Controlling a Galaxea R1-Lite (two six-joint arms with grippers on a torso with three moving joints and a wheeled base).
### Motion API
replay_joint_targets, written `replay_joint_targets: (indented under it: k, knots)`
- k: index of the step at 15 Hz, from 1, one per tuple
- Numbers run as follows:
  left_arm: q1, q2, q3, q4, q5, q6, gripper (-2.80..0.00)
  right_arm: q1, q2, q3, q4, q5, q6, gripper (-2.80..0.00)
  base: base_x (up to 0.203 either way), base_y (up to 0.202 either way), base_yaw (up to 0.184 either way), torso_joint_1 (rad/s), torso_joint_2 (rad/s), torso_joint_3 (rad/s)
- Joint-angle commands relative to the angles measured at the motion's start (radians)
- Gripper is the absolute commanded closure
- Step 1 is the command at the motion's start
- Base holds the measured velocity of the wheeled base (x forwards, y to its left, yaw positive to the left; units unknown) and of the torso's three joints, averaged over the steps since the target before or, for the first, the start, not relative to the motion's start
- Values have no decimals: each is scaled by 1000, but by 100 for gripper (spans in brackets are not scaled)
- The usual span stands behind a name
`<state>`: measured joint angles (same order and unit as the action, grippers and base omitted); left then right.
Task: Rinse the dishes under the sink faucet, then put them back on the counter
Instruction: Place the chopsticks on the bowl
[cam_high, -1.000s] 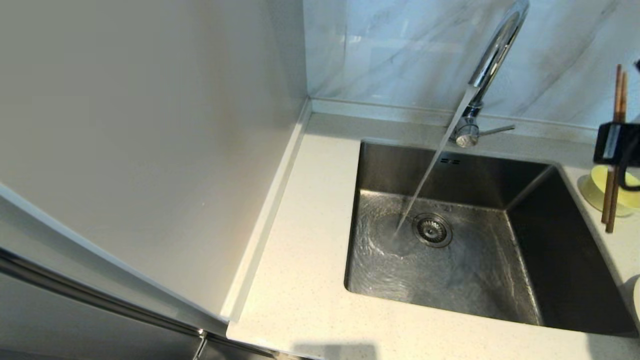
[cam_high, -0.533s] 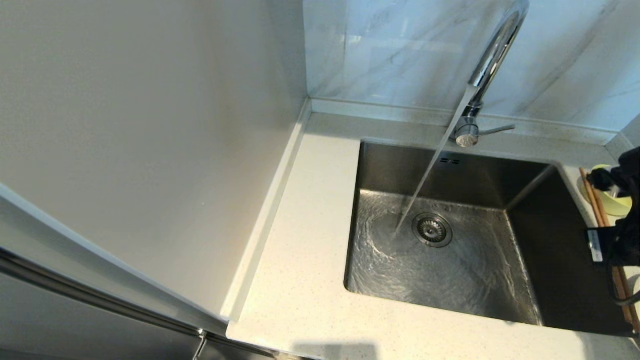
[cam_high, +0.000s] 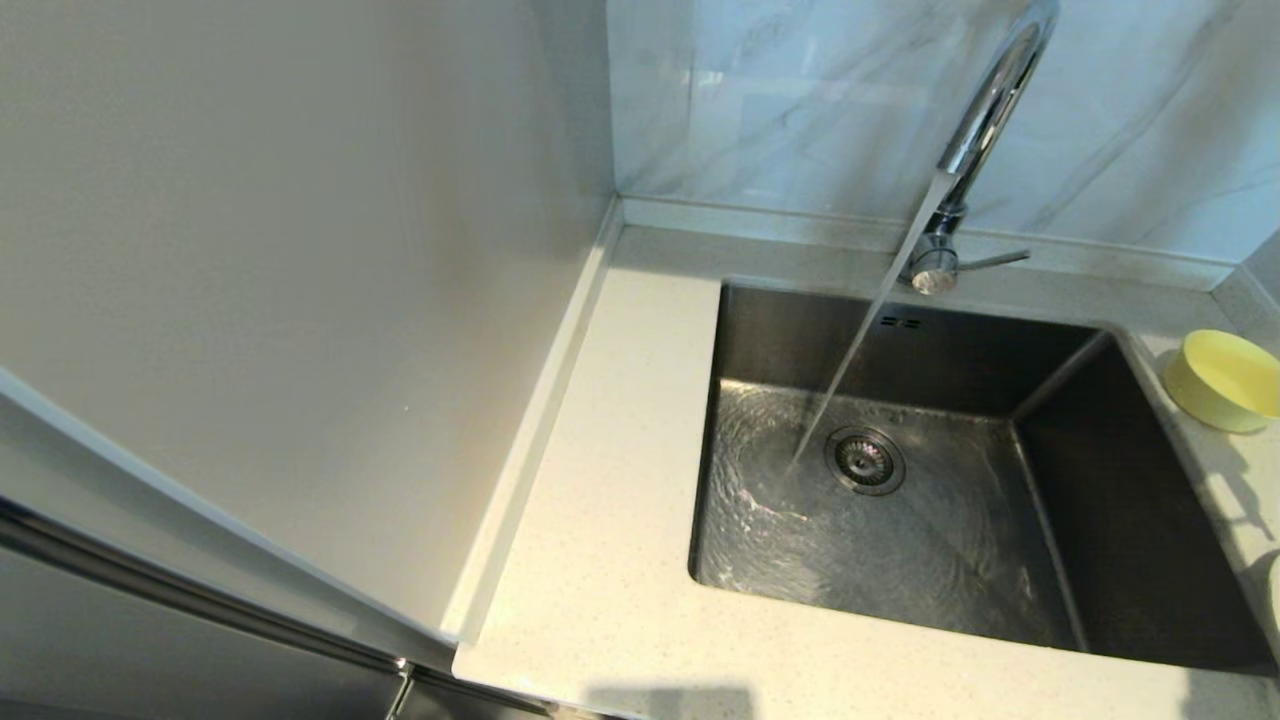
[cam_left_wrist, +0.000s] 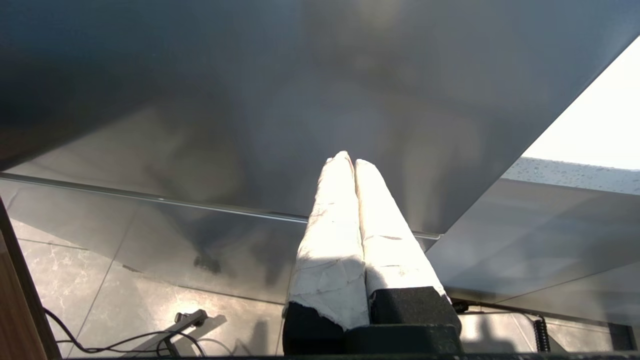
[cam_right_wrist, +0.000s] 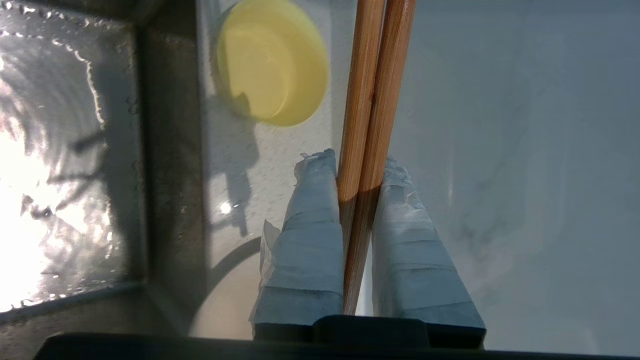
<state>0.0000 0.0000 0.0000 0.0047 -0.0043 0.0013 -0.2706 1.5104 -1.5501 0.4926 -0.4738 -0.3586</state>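
Water runs from the chrome sink faucet (cam_high: 985, 110) into the steel basin (cam_high: 1100, 520). A pale yellow bowl (cam_high: 1225, 378) stands on the cream counter (cam_high: 610, 560) to the right of the basin. My right gripper (cam_right_wrist: 356, 165) is outside the head view. In its wrist view it is shut on the two brown chopsticks (cam_right_wrist: 372, 90), which reach out past the fingertips above the counter, beside the bowl (cam_right_wrist: 272, 60). Part of the white plate (cam_right_wrist: 225, 300) curves in under that gripper. My left gripper (cam_left_wrist: 350, 160) is parked low, shut with nothing in it.
A tall pale cabinet panel (cam_high: 300, 300) walls off the counter's left side. Marble tiles (cam_high: 800, 100) back the faucet. The drain strainer (cam_high: 865, 460) sits in the wet basin floor. The left gripper faces a grey steel surface (cam_left_wrist: 300, 100) above a tiled floor.
My right gripper, holding the chopsticks upright at the head view's right edge, moved beside the basin and then left that view. The bowl now shows uncovered.
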Motion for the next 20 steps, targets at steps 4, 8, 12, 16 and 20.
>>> replay_joint_targets:
  k: [4, 8, 12, 16, 20]
  knots:
    - [0, 0, 0, 0, 0, 0, 0, -40, 164, -389, 302, 95, -24, 0, 0, 0, 0, 0, 0, 0]
    - [0, 0, 0, 0, 0, 0, 0, -80, 282, -422, 379, 183, -24, 0, 0, 0, 0, 0, 0, 0]
    - [0, 0, 0, 0, 0, 0, 0, -105, 365, -423, 299, 175, -22, 0, 0, 0, 0, 0, 0, 0]
    - [0, 0, 0, 0, 0, 0, 0, -110, 439, -423, 270, 134, 20, 0, 0, 0, 0, 0, 0, 0]
    - [0, 0, 0, 0, 0, 0, 0, -110, 497, -423, 200, 106, 26, 0, 0, 0, 0, 0, 0, 0]
